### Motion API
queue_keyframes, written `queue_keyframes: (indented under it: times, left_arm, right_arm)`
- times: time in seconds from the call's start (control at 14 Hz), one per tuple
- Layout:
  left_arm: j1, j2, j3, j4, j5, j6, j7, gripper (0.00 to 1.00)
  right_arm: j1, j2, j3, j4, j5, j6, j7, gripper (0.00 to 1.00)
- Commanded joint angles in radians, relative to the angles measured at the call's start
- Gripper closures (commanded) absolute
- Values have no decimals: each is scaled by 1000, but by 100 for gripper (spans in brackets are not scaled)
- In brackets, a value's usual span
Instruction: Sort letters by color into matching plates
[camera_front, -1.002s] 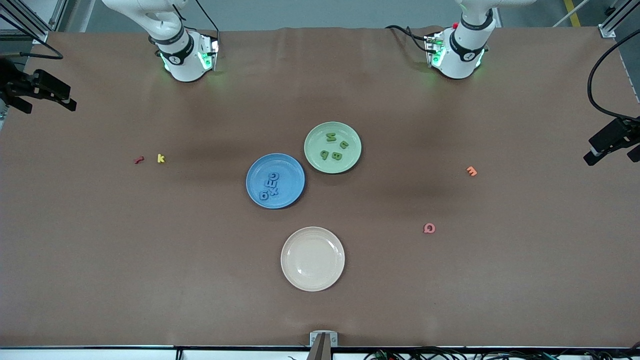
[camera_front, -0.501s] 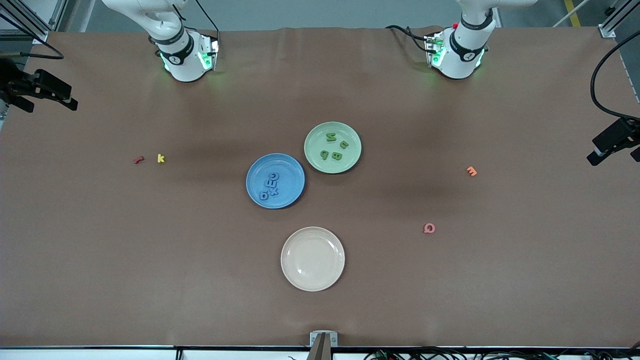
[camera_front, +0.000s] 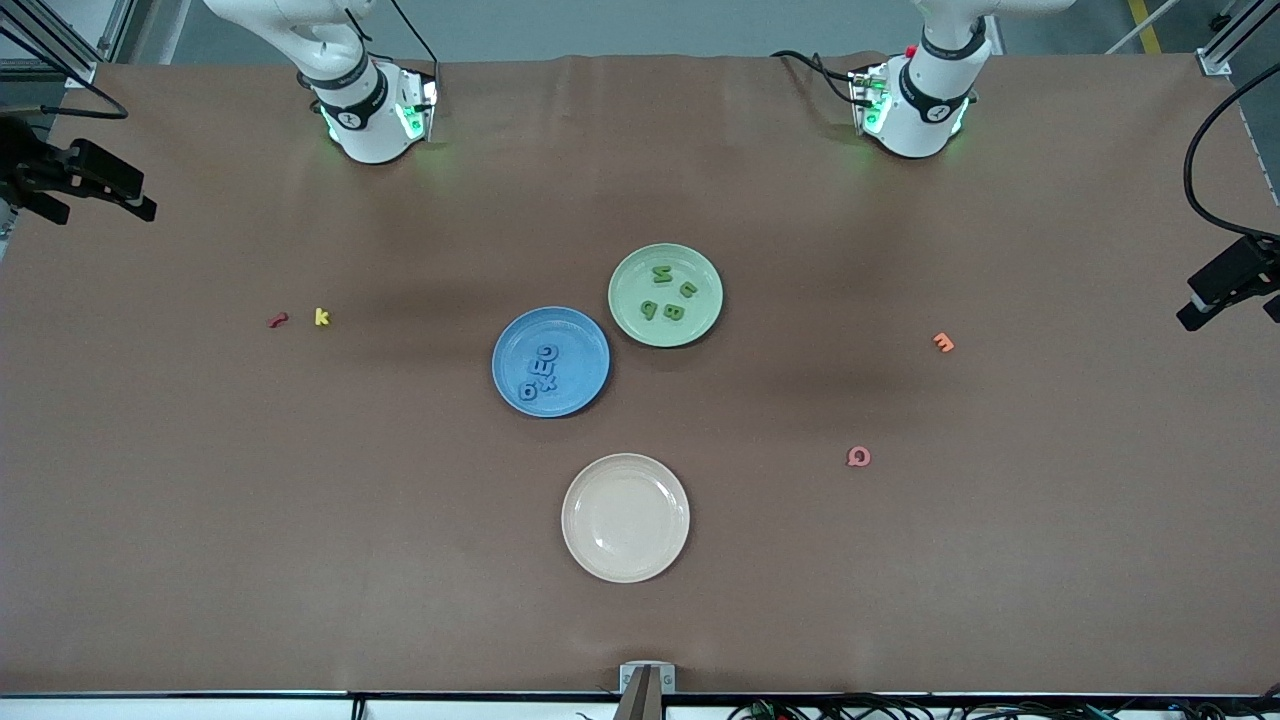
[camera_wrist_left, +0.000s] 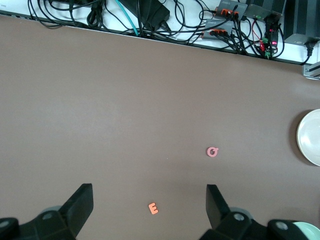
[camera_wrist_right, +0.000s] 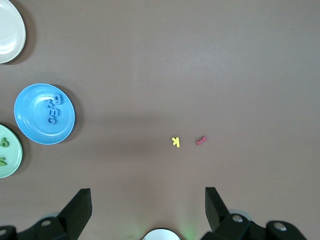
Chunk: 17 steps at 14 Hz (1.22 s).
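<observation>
The blue plate (camera_front: 590, 340) sits mid-table with several blue letters (camera_front: 545, 368) in it. Beside it, farther from the front camera, the pale green plate (camera_front: 630, 275) holds several green letters (camera_front: 668, 296). The right wrist view shows the blue plate (camera_wrist_right: 30, 107) with its letters (camera_wrist_right: 52, 111) and an edge of the green plate (camera_wrist_right: 9, 155). My right gripper (camera_wrist_right: 147, 190) hangs open and empty, high over its own end of the table. My left gripper (camera_wrist_left: 149, 186) is also open and empty, high over the orange E (camera_wrist_left: 153, 208). Both grippers show in the front view.
An empty cream plate (camera_front: 580, 500) lies nearer the front camera than the blue plate. A yellow k (camera_front: 321, 317) and a red piece (camera_front: 278, 320) lie toward the right arm's end. An orange E (camera_front: 943, 342) and a pink Q (camera_front: 858, 457) lie toward the left arm's end.
</observation>
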<state>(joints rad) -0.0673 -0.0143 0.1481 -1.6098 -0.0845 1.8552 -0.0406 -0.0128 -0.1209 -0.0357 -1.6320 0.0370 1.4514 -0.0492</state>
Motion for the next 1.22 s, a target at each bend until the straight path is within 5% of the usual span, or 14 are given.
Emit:
queue_keyframes:
  times: [0.0, 1.15]
  left_arm:
    - [11, 4, 2, 22, 15, -28, 18, 1]
    - [9, 1, -1, 21, 15, -42, 8, 0]
  right_arm:
    - [8, -25, -1, -15, 12, -3, 17, 0]
    - [8, -25, -1, -15, 9, -3, 14, 0]
